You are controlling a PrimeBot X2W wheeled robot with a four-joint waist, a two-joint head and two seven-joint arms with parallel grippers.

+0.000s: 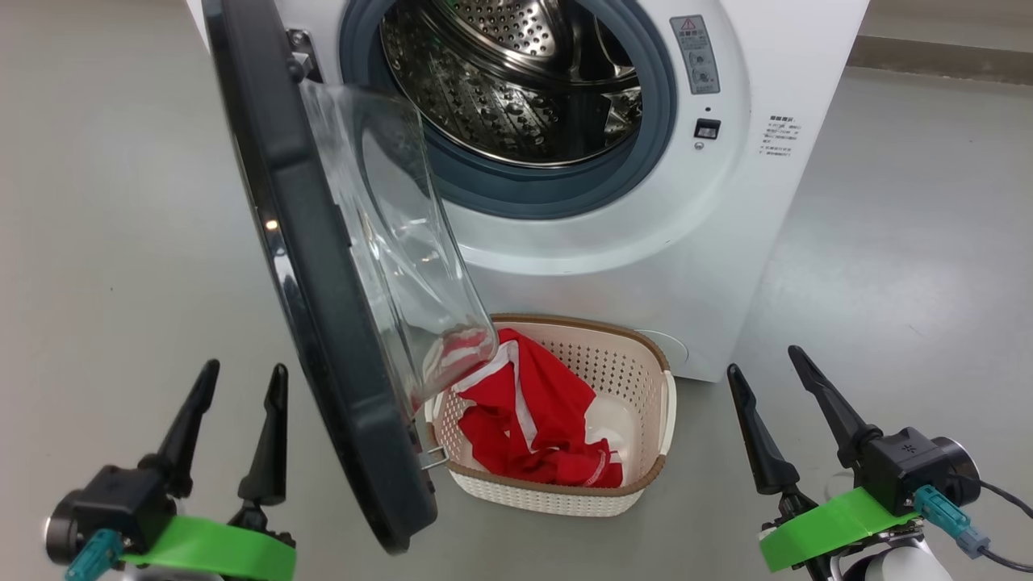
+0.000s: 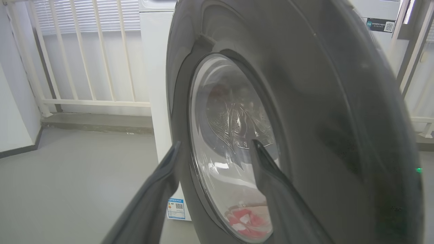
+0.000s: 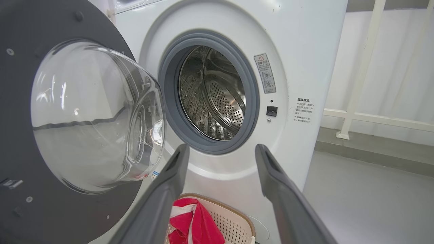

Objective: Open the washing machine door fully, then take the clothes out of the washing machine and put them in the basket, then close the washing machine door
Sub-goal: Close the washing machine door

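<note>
Washer (image 1: 726, 202), big, white and box-shaped, at twelve o'clock in the head view, round mouth wide open. Around the mouth, a grey rubber ring (image 1: 646, 153); inside it, a shiny steel drum (image 1: 500, 89) full of little holes. Big round door (image 1: 323, 339) with a wide shiny black rim, swung out from the nine o'clock side of the mouth and reaching down toward six o'clock, seen nearly edge-on. Clear bulging glass bowl (image 1: 387, 242) on its inner face, pointing toward three o'clock, low end hanging over the nine o'clock corner of the basket. Small cream-white plastic basket (image 1: 637, 379) with holes in its sides and a brown rim, down on the grey floor (image 1: 121, 242) at six o'clock of the mouth, right in front of the washer. Bright red clothes (image 1: 524, 420) with white stripes, lying inside the basket, partly seen through the glass. Left claw (image 1: 244, 367) with two long dark fingers at seven o'clock, spread wide, holding nothing, just beside the door at its nine o'clock. In the left wrist view, dark outer face of the door close ahead at twelve o'clock; touching or not, hard to tell. Right claw (image 1: 763, 361) at five o'clock, spread wide as well, holding nothing, at three o'clock of the basket and apart from it.
</note>
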